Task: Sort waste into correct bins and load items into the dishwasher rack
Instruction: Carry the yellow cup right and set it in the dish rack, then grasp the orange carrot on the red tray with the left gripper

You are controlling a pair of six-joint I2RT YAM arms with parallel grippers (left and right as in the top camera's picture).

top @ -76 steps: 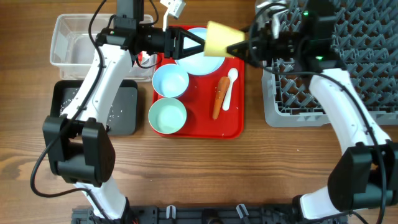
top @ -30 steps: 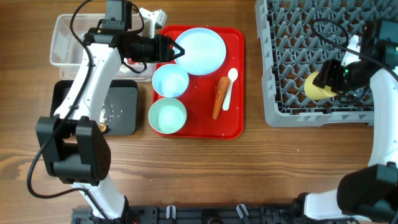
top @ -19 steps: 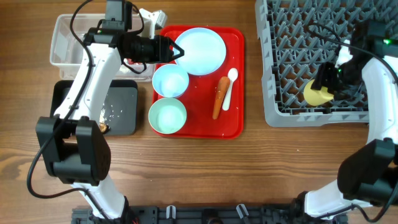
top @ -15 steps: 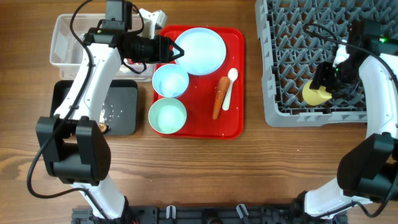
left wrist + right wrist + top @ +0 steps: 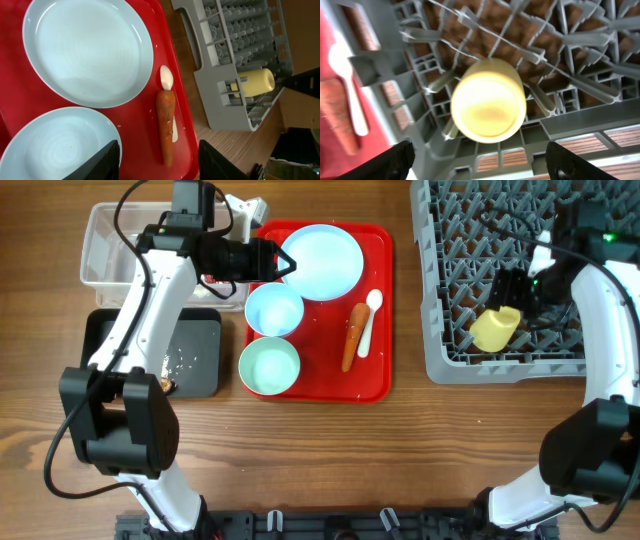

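The small yellow cup [image 5: 495, 330] lies on its side among the pegs near the front edge of the grey dishwasher rack [image 5: 450, 300]. My right gripper [image 5: 510, 295] hangs just above it, open and empty; the cup [image 5: 487, 100] fills the middle of the right wrist view. My left gripper [image 5: 283, 260] is open and empty at the left rim of the light blue plate [image 5: 322, 260]. The light blue bowl [image 5: 273, 310], mint-green bowl [image 5: 269, 367], carrot [image 5: 352, 337] and white spoon [image 5: 367, 320] lie on the red tray [image 5: 385, 385]. The left wrist view shows the plate [image 5: 87, 52], carrot [image 5: 166, 127] and rack [image 5: 235, 55].
The clear tub [image 5: 115, 250] stands at the far left, partly hidden by my left arm. The black tray [image 5: 195, 350] in front of it holds scattered rice grains and a brown lump [image 5: 165, 383]. The rack's upright pegs surround the cup.
My right gripper has let go of the yellow cup and drawn back from it; the cup now lies in the rack. The left arm has moved lower and sideways.
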